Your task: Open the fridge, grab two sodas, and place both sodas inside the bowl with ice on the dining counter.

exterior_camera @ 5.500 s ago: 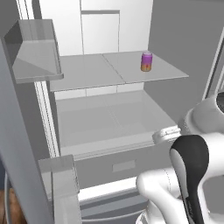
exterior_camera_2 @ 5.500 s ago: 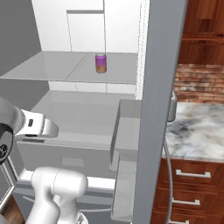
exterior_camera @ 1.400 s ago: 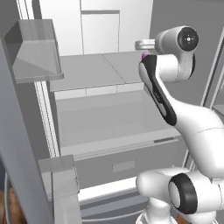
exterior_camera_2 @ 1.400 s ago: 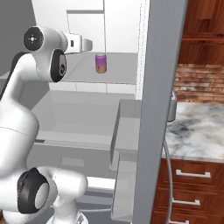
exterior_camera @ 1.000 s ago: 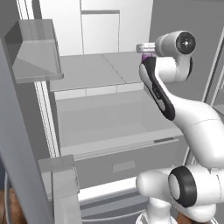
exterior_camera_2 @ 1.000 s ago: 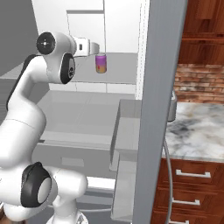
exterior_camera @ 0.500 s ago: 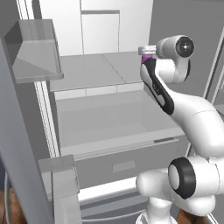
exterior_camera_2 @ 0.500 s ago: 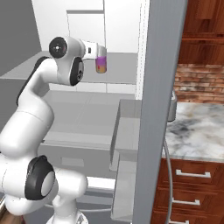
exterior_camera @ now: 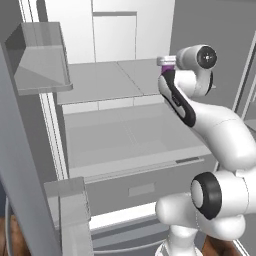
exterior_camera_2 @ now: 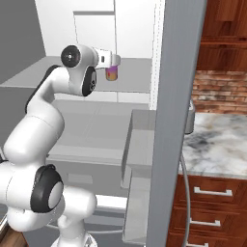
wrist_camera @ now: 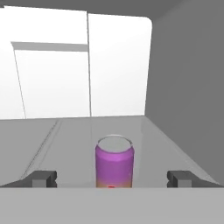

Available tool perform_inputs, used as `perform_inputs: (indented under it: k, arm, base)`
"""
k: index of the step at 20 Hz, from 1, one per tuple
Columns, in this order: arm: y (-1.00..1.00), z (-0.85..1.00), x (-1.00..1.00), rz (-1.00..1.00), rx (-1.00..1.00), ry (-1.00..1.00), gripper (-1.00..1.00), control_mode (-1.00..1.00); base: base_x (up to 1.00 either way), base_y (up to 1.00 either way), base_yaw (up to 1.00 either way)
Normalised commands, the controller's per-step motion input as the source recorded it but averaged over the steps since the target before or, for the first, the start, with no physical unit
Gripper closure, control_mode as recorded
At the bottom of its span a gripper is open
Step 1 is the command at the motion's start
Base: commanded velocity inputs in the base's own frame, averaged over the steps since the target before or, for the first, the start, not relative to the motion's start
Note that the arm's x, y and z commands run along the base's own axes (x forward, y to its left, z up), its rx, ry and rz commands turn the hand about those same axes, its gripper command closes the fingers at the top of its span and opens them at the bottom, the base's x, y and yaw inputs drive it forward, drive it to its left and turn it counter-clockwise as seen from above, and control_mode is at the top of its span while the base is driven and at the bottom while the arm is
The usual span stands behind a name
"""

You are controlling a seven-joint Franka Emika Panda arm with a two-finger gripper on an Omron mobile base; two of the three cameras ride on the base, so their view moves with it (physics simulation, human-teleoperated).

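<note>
We find the fridge [exterior_camera: 115,150] open, its white interior and grey shelves exposed, with door bins visible at the left in the left base view. The purple can [wrist_camera: 114,162] stands upright on the upper shelf [wrist_camera: 144,140], toward its right side, orange-tan at its base. The gripper [wrist_camera: 111,178] is level with that shelf, directly before the can, its jaws spread wide; in the hand view we see one fingertip [wrist_camera: 43,178] to each side of the can and well apart from it, so nothing is gripped. In the right base view the can [exterior_camera_2: 112,73] shows just below the hand's end. To the right of the fridge door [exterior_camera_2: 176,120] we note a marble top [exterior_camera_2: 217,144] over wooden drawers
</note>
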Motion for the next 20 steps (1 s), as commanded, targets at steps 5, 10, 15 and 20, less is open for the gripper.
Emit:
perform_inputs:
  k: [5,10,15,20]
  arm:
    - [-0.04,-0.16,0.19,0.00,0.00,0.01,-1.00,-1.00]
    - [-0.05,-0.16,0.22,0.00,0.00,0.01,-1.00,-1.00]
    - [-0.01,-0.16,0.14,0.00,0.00,0.02,-1.00,-1.00]
    - [0.00,-0.11,0.14,0.00,0.00,0.01,-1.00,-1.00]
  base:
    - [0.00,0.00,0.00]
    - [0.00,0.00,0.00]
    - [0.00,0.00,0.00]
    - [0.00,0.00,0.00]
